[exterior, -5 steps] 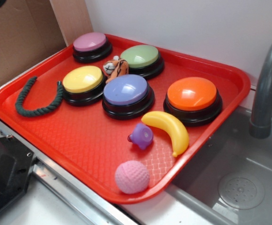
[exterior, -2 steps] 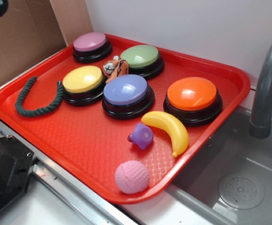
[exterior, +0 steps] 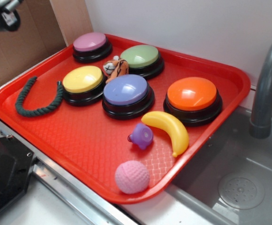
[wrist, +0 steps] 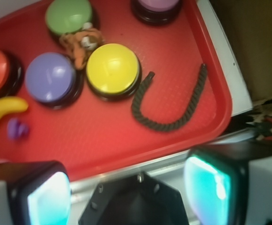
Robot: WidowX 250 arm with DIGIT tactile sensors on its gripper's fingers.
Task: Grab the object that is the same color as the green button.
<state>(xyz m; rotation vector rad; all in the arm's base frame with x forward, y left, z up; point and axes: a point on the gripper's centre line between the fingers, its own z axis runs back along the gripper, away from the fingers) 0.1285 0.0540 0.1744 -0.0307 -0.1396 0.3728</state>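
red plastic tray [exterior: 79,140] with a raised rim and a fine waffle texture, sitting on a light desk [exterior: 47,206] with a metal strip along its front edge. grey sink basin [exterior: 238,187] just off the tray's right side, grey tap [exterior: 267,84] rising beside it. plain white wall [exterior: 182,23] behind; brown cardboard [exterior: 23,37] past the tray's far left corner.

green rope [exterior: 38,99], dark and twisted, u-shaped, lies flat near the tray's left edge; one end just beside the yellow button [exterior: 83,78], whether touching cannot be told. nothing on it or holding it.

green button [exterior: 139,56] stands near the tray's far edge, black base. pink button [exterior: 90,41] in the far left corner, purple button [exterior: 125,90] mid-tray, orange button [exterior: 192,93] toward the right edge. small tiger toy [exterior: 115,67] wedged among the buttons.

banana [exterior: 169,130], small purple toy [exterior: 141,136] and pink ball [exterior: 132,176] sit toward the tray's near right corner.

gripper [wrist: 126,192] hangs high, off the tray's near left edge in the wrist view; jaws spread wide, nothing between them. well apart from the rope. in the exterior view only a dark piece of the arm [exterior: 3,14] shows at the top left.
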